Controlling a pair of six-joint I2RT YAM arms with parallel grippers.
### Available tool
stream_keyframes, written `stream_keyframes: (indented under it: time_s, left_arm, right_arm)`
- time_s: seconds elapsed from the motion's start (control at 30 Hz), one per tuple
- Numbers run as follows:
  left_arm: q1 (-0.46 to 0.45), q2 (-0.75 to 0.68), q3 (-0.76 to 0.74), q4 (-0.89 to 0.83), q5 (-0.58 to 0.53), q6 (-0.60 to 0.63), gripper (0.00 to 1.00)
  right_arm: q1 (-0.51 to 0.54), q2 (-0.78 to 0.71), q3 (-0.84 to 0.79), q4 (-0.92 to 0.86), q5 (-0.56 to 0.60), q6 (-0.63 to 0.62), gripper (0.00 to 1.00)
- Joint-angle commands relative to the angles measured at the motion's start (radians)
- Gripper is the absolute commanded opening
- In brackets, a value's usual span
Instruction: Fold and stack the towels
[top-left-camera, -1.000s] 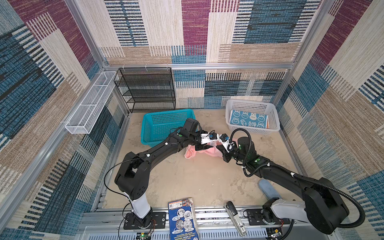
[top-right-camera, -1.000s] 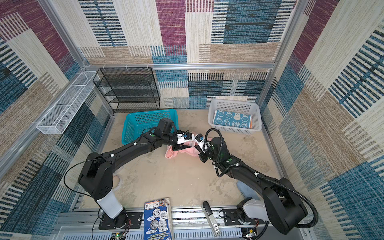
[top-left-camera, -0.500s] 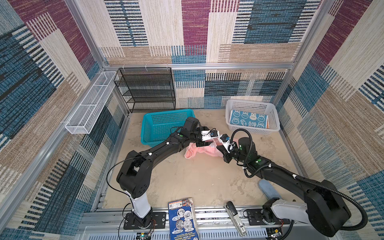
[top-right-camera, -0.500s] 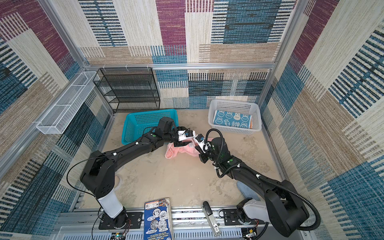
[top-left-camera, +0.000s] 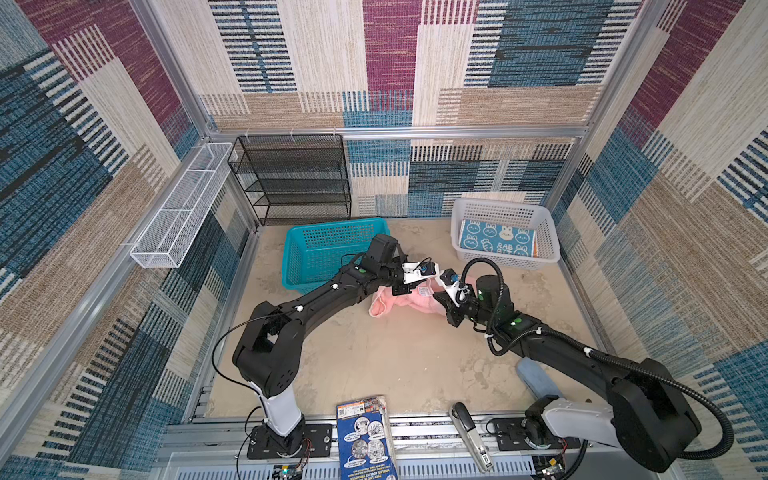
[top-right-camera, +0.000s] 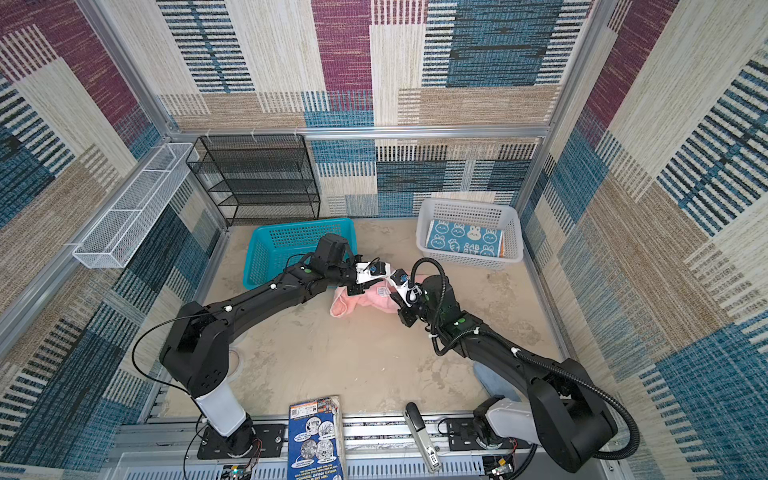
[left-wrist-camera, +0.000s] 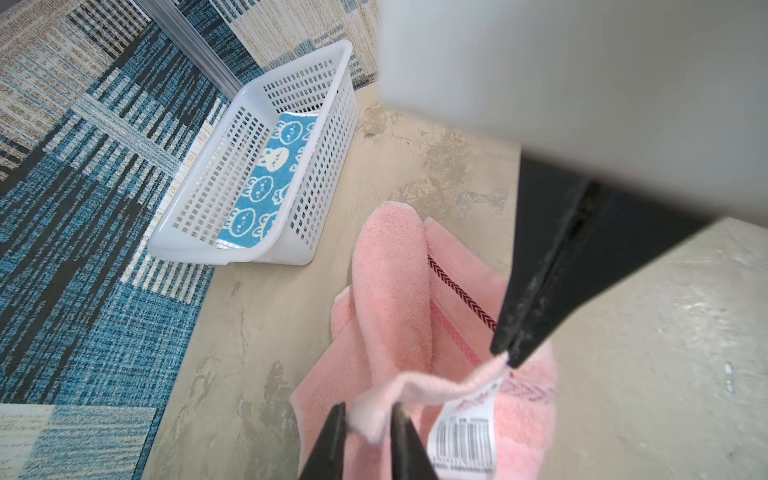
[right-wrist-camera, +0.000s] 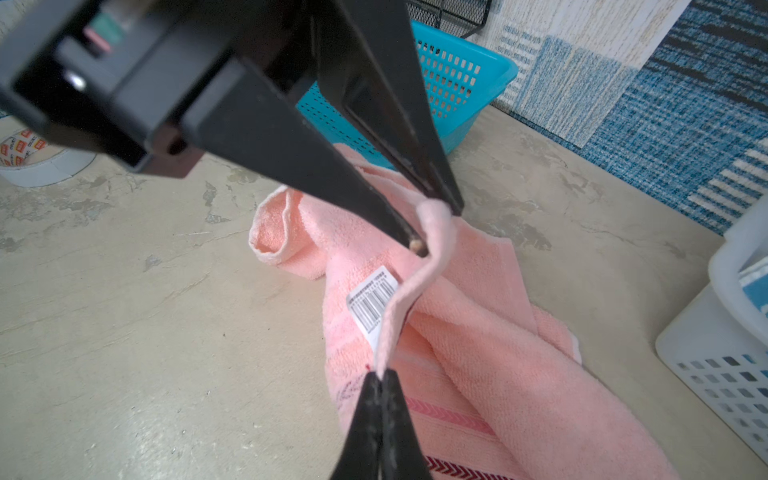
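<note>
Pink towel (top-left-camera: 415, 303) lies crumpled mid table (top-left-camera: 374, 365), unfolded; right gripper (right-wrist-camera: 380, 374) clamps its hem, left gripper (left-wrist-camera: 368, 409) nearly closed around it. Blue towel (top-left-camera: 496, 241) sits folded in the white basket (top-left-camera: 505, 212), far right corner.

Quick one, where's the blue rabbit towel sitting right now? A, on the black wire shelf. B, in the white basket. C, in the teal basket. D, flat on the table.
B: the blue rabbit towel lies flat inside the white basket at the back right.
</note>
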Motion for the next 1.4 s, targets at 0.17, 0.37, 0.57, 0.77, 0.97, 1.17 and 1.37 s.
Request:
stream_keyframes:
  time_s: [0.17,0.37,0.57,0.77,0.97,1.17,1.37]
  left_arm:
    - [-0.003,-0.015,-0.019,-0.054,0.038,-0.010,0.00]
    - [-0.002,-0.045,-0.066,-0.005,0.020,-0.028,0.00]
    - [0.000,-0.074,-0.072,-0.013,0.015,-0.049,0.00]
    - [0.001,-0.099,-0.096,-0.014,0.017,-0.056,0.00]
    - [0.003,-0.117,-0.101,-0.033,0.033,-0.056,0.00]
    - [0.003,-0.129,-0.108,-0.057,0.033,-0.047,0.00]
    - [0.006,-0.143,-0.129,-0.050,0.003,-0.043,0.12]
  right_arm:
    - [0.000,0.015,0.019,0.055,0.036,0.025,0.00]
    - [-0.001,0.023,0.022,0.048,0.051,0.024,0.03]
    - [0.000,0.041,0.022,0.053,0.059,0.041,0.43]
    - [0.000,0.037,0.007,0.115,0.020,0.044,0.55]
    - [0.000,0.074,0.029,0.152,-0.009,0.034,0.38]
    - [0.000,0.096,0.061,0.166,-0.071,0.014,0.16]
    - [-0.001,0.085,0.076,0.136,-0.098,-0.026,0.01]
